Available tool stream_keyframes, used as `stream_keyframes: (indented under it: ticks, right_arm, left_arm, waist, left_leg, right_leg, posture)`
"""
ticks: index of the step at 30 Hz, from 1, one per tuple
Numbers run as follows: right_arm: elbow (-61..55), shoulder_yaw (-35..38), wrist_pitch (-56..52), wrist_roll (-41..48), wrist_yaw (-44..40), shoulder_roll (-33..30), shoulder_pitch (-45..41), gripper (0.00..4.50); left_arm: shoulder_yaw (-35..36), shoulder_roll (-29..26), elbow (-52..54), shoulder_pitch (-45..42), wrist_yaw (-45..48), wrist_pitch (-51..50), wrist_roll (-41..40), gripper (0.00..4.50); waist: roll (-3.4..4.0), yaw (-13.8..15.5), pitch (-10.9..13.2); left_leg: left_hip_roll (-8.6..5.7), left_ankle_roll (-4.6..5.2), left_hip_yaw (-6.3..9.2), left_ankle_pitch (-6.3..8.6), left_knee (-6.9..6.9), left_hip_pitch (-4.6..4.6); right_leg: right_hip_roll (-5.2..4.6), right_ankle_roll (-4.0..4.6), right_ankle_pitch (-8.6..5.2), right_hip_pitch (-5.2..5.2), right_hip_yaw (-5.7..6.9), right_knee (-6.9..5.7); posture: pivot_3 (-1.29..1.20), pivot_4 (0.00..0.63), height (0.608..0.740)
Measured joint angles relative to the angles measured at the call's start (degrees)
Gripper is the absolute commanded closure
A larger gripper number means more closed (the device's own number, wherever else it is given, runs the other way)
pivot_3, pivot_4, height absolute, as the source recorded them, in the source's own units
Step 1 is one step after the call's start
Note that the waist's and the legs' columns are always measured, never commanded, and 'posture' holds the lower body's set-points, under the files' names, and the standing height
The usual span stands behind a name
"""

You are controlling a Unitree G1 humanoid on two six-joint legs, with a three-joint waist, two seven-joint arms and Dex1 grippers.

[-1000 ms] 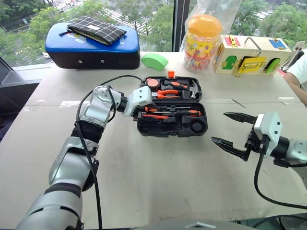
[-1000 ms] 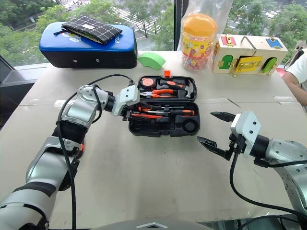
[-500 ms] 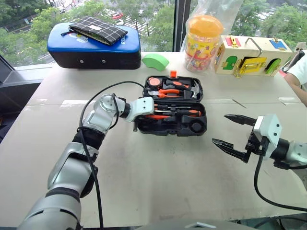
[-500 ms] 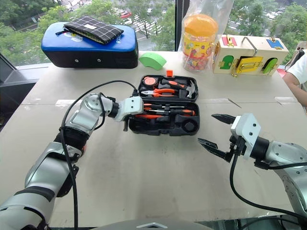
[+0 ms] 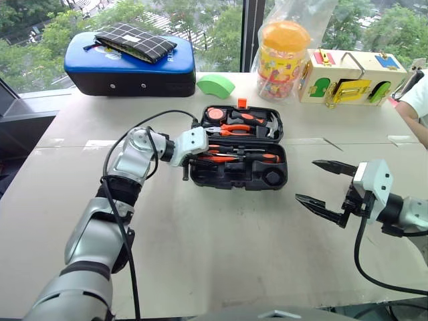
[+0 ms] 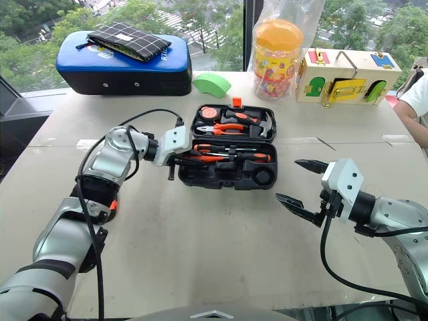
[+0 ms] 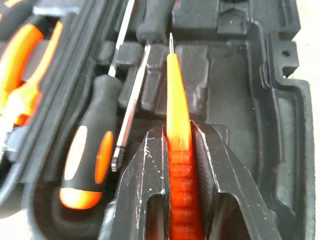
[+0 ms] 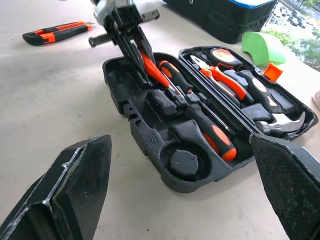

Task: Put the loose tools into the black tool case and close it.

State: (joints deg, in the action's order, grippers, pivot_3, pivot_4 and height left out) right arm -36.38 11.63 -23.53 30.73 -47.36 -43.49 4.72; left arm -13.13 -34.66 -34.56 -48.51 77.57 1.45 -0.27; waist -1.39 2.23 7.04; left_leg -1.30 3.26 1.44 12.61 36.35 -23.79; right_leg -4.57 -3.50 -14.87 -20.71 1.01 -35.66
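Observation:
The black tool case [image 5: 227, 179] lies open in the middle of the table, its lid [image 5: 271, 137] holding pliers and a hammer. My left gripper [image 7: 177, 131] is at the case's left end, shut on the slim orange tester [image 7: 176, 95], whose tip points over the moulded recesses. Two screwdrivers [image 7: 87, 155] [image 8: 210, 127] lie in the tray beside it. An orange-and-black cutter [image 8: 60, 31] lies on the table beyond the left gripper. My right gripper [image 5: 306, 179] hovers open to the right of the case, holding nothing.
At the back of the table stand a blue-topped black case [image 5: 127, 70] with a checked pouch [image 5: 134, 41] on it, a green block [image 5: 215, 85], a bagged orange-lidded jar [image 5: 282, 60] and a wooden latch box [image 5: 351, 77]. A person's sleeve [image 5: 416, 100] shows at the right edge.
My left gripper has closed on the orange tester at the case's left end and drawn slightly back to the left. The right arm has stayed still.

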Motion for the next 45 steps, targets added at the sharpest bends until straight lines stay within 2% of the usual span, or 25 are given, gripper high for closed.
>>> stream_keyframes:
  ticks: [6, 10, 18, 31, 32, 33, 36, 38, 40, 42, 43, 45]
  right_arm:
    - [0.28, -0.03, 0.08, -0.14, -0.44, 0.00, -0.42, 0.00]
    - [0.25, 0.00, 0.09, -0.24, -0.45, 0.01, -0.59, 0.00]
    - [-1.55, 0.70, 0.01, -0.19, 0.51, 0.01, 2.53, 0.00]
    - [-2.58, 0.84, -0.41, 0.30, 1.40, -0.10, 3.28, 0.00]
    - [-2.59, 0.84, -0.53, 0.35, 1.40, -0.10, 3.28, 0.00]
    - [-2.60, 0.84, -0.73, 0.45, 1.41, -0.11, 3.28, 0.00]
    - [-3.12, 0.85, -0.90, 0.74, 1.54, -0.11, 3.33, 0.00]
    - [-3.25, 0.88, -0.96, 0.74, 1.66, -0.11, 3.40, 0.00]
    - [-3.25, 0.93, -1.09, 0.74, 1.76, -0.11, 3.44, 0.00]
    - [-3.25, 0.92, -1.10, 0.73, 1.80, -0.10, 3.40, 0.00]
    - [-3.22, 0.91, -1.09, 0.72, 1.81, -0.09, 3.25, 0.00]
    - [-3.18, 0.87, -1.08, 0.71, 1.79, -0.09, 3.16, 0.00]
  left_arm:
    - [-0.60, 0.88, -2.34, -2.24, 0.50, 4.65, 0.93, 4.37]
    - [-3.58, 3.66, -8.77, -4.66, -1.12, 11.80, 4.75, 4.37]
    - [-4.25, 5.02, -16.68, -5.48, -3.86, 16.39, 6.70, 4.37]
    - [-4.89, 5.50, -20.67, -7.21, -5.70, 21.63, 9.70, 4.37]
    - [-4.91, 5.48, -21.01, -7.33, -5.83, 22.17, 9.88, 3.37]
    - [-4.76, 5.47, -21.55, -7.43, -6.47, 22.67, 9.93, 3.16]
    - [-2.15, 5.10, -22.18, -7.51, -4.84, 22.16, 7.21, 1.82]
    - [0.26, 4.31, -21.05, -7.09, -1.05, 18.84, 3.61, 1.82]
    - [3.30, 3.56, -18.84, -6.81, 1.52, 13.54, -0.11, 2.53]
    - [4.73, 2.95, -16.09, -6.71, 2.12, 8.95, -1.93, 3.48]
    - [5.70, 2.83, -13.67, -5.93, 1.93, 5.19, -2.96, 4.24]
    - [6.08, 2.83, -12.26, -5.20, 1.47, 2.16, -3.78, 4.46]
  waist:
    - [0.00, 0.04, 0.00]
    - [-0.01, -0.10, 0.00]
    - [-0.03, -0.03, 0.00]
    - [-0.04, 0.03, -0.02]
    - [-0.04, 0.00, -0.02]
    - [-0.04, -0.03, -0.02]
    - [-0.05, -0.24, -0.01]
    - [-0.05, -0.46, -0.01]
    - [-0.04, -0.55, 0.00]
    - [-0.04, -0.57, -0.01]
    - [-0.05, -0.65, -0.01]
    - [-0.05, -0.76, -0.01]
  left_leg:
    - [-0.01, 0.00, 0.00, 0.00, 0.00, 0.00]
    - [-0.03, 0.00, -0.02, 0.00, 0.00, 0.01]
    - [0.00, 0.00, 0.01, 0.00, 0.01, 0.01]
    - [-0.02, 0.00, 0.00, 0.00, 0.09, 0.02]
    - [-0.02, 0.00, -0.01, 0.00, 0.09, 0.03]
    - [-0.02, 0.00, -0.01, 0.00, 0.09, 0.03]
    - [0.03, 0.00, 0.00, 0.00, 0.08, 0.01]
    - [0.06, 0.00, 0.02, 0.00, 0.05, 0.01]
    - [0.07, 0.00, 0.06, 0.00, 0.05, 0.01]
    - [0.06, 0.00, 0.05, 0.00, 0.05, 0.02]
    - [0.05, 0.00, 0.02, 0.00, 0.06, 0.03]
    - [0.04, 0.00, 0.02, 0.00, 0.07, 0.03]
  right_leg:
    - [0.02, 0.00, 0.00, 0.00, 0.10, 0.00]
    - [0.03, -0.01, 0.00, 0.00, 0.10, -0.01]
    - [0.08, -0.03, 0.00, 0.00, 0.15, -0.06]
    - [0.05, -0.03, 0.01, 0.02, 0.13, -0.11]
    - [0.04, -0.03, 0.01, 0.02, 0.11, -0.12]
    - [0.05, -0.03, 0.01, 0.02, 0.12, -0.13]
    - [0.08, -0.03, 0.01, -0.01, 0.13, -0.13]
    - [0.10, -0.03, 0.00, -0.01, 0.18, -0.13]
    - [0.11, -0.03, 0.00, 0.00, 0.25, -0.13]
    - [0.11, -0.03, 0.00, 0.01, 0.23, -0.13]
    - [0.10, -0.03, 0.00, 0.02, 0.20, -0.14]
    - [0.10, -0.03, 0.00, 0.02, 0.18, -0.14]
  posture:
    - [0.00, 0.150, 0.740]
    - [0.00, 0.150, 0.740]
    - [0.00, 0.150, 0.740]
    - [0.00, 0.150, 0.740]
    - [0.00, 0.150, 0.740]
    - [0.00, 0.150, 0.740]
    - [0.00, 0.150, 0.740]
    - [0.00, 0.150, 0.740]
    - [0.00, 0.150, 0.740]
    - [0.00, 0.150, 0.740]
    - [0.00, 0.150, 0.740]
    - [0.00, 0.150, 0.740]
